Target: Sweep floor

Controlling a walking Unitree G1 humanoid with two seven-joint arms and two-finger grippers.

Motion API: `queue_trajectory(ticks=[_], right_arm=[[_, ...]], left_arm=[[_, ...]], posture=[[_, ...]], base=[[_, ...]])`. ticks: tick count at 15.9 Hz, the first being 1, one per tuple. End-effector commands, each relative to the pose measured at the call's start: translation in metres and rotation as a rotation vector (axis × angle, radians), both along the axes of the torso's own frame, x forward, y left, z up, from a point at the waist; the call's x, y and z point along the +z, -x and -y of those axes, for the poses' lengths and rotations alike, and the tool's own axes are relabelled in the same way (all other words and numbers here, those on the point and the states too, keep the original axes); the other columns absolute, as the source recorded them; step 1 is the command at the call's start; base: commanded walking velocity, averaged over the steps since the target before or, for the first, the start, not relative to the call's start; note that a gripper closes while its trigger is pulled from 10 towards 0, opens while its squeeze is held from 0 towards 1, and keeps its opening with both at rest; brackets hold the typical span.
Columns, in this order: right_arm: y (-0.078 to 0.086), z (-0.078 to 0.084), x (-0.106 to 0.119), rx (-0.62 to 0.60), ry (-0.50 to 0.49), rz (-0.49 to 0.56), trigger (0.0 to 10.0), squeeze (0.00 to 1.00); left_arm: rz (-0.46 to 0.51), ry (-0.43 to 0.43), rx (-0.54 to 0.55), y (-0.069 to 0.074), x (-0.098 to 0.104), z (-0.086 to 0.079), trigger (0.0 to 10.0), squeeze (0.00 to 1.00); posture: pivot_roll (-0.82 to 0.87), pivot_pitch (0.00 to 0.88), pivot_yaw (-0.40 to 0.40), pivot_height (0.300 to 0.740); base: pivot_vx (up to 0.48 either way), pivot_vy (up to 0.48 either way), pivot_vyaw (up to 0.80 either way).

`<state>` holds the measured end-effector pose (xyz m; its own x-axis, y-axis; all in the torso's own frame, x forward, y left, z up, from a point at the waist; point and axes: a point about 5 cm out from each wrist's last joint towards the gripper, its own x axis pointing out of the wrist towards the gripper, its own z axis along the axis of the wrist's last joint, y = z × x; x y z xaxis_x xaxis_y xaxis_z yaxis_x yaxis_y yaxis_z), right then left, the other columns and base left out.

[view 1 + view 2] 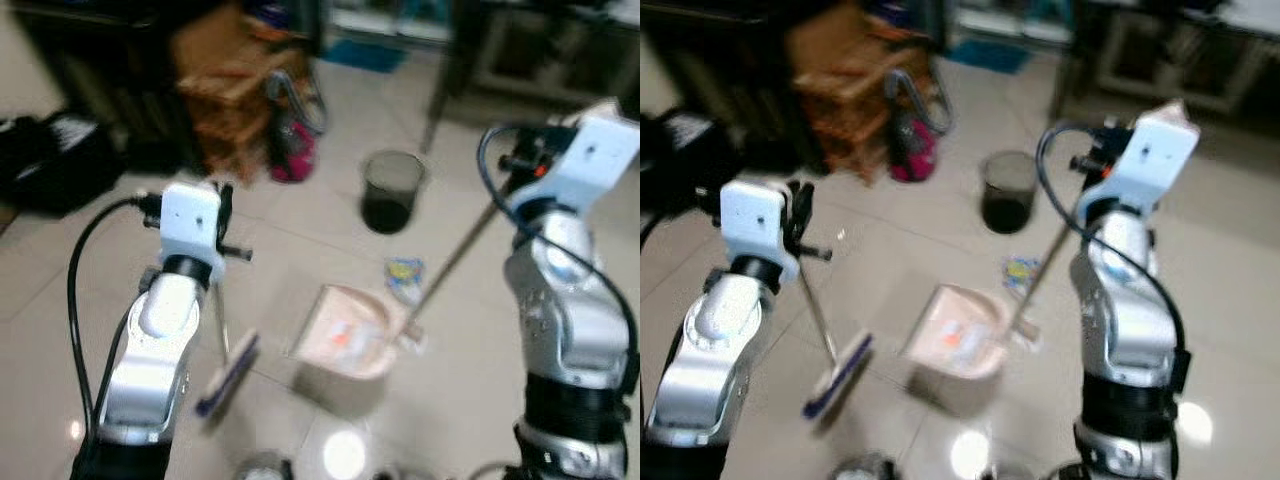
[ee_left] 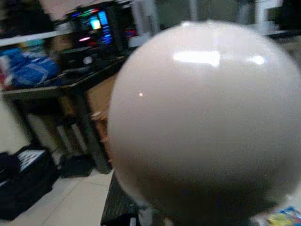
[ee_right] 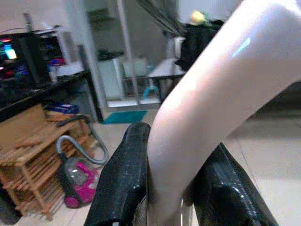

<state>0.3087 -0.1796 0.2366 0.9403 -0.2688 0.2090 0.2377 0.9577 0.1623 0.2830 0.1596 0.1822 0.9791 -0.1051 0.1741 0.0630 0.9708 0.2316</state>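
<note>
Dustpan (image 1: 345, 340): pale pink, hangs just above the tiled floor (image 1: 300, 230) between the two arms, mouth toward the robot's left. Its long handle (image 1: 462, 247) slants up and to the robot's right to the right claw (image 3: 164, 188). In the right wrist view the pale handle runs between the two black fingers (image 3: 120, 183), which press it from either side: right claw clenched on the dustpan handle.

Small yellow-blue wrapper (image 1: 404, 272) lies on the floor just beyond the dustpan, beside the handle's lower end.

Broom: brush head (image 1: 228, 374) with dark blue edge lies near the floor to the robot's left of the dustpan, slightly apart from it. Thin stick (image 1: 220, 322) rises from the head to the left arm's wrist (image 1: 192, 222). The left wrist view has a rounded pale object (image 2: 202, 122) very close to the lens; fingers of the left claw not discernible there, so cannot tell whether it is clenched or released.

Surroundings: dark translucent bin (image 1: 391, 190) stands on the floor beyond the dustpan, well apart from it. Farther back, a wooden rack (image 1: 235, 90) with a pink vacuum cleaner (image 1: 292, 155) beside it. Black bag (image 1: 50, 160) on the floor at far left. Head views are blurred.
</note>
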Motion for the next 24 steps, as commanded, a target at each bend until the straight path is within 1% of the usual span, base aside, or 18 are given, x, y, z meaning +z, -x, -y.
queue_trajectory(ticks=[1, 3, 4, 6, 10, 12, 14, 15, 16, 22, 24], right_arm=[[-0.001, -0.011, 0.012, 0.043, -0.015, 0.046, 10.0, 0.0], [-0.002, -0.011, 0.012, 0.046, -0.002, 0.048, 10.0, 0.0], [-0.002, -0.012, 0.012, 0.053, 0.023, 0.046, 10.0, 0.0], [-0.002, -0.013, 0.009, 0.067, 0.048, 0.041, 10.0, 0.0], [-0.002, -0.015, 0.002, 0.073, 0.048, 0.031, 10.0, 0.0], [-0.002, -0.014, 0.001, 0.067, 0.031, 0.029, 10.0, 0.0], [-0.003, -0.012, -0.002, 0.061, -0.005, 0.023, 10.0, 0.0], [-0.004, -0.01, -0.006, 0.046, -0.055, 0.009, 10.0, 0.0], [-0.004, -0.008, -0.008, 0.037, -0.08, 0.003, 10.0, 0.0], [-0.01, -0.009, -0.003, 0.035, -0.138, 0.039, 10.0, 0.0], [-0.01, -0.01, -0.003, 0.035, -0.14, 0.043, 10.0, 0.0]], left_arm=[[0.032, -0.029, 0.036, 0.002, 0.006, -0.009, 10.0, 0.0], [0.029, -0.036, 0.043, 0.0, 0.006, -0.009, 10.0, 0.0], [0.029, -0.041, 0.047, -0.001, 0.004, -0.009, 10.0, 0.0], [0.024, -0.031, 0.045, -0.002, 0.002, -0.009, 10.0, 0.0], [0.035, -0.039, 0.031, 0.001, 0.003, -0.005, 10.0, 0.0], [0.039, -0.04, 0.034, 0.001, 0.004, -0.005, 10.0, 0.0], [0.043, -0.039, 0.036, 0.001, 0.005, -0.005, 10.0, 0.0], [0.043, -0.038, 0.036, 0.001, 0.005, -0.005, 10.0, 0.0], [0.042, -0.037, 0.036, 0.002, 0.005, -0.005, 10.0, 0.0], [0.048, -0.038, 0.041, 0.0, 0.005, -0.007, 10.0, 0.0], [0.049, -0.038, 0.039, 0.0, 0.005, -0.006, 10.0, 0.0]], posture=[[0.02, 0.091, 0.026, 0.74], [0.01, 0.092, 0.026, 0.74], [0.01, 0.091, 0.026, 0.74], [0.01, 0.091, 0.025, 0.74], [0.02, 0.088, 0.018, 0.74], [0.02, 0.083, 0.016, 0.74], [0.02, 0.082, 0.011, 0.74], [0.03, 0.079, 0.009, 0.74], [0.03, 0.079, 0.009, 0.74], [0.03, 0.054, 0.004, 0.74], [0.03, 0.045, 0.003, 0.74]], base=[[0.412, 0.0, 0.79], [0.42, 0.0, 0.0], [0.424, 0.0, 0.0], [0.42, 0.0, 0.0], [0.421, 0.0, 0.0], [0.422, 0.0, 0.0], [0.422, 0.0, 0.0], [0.424, 0.0, 0.0], [0.42, 0.0, 0.0], [0.429, 0.0, 0.0], [0.431, 0.0, -0.68]])
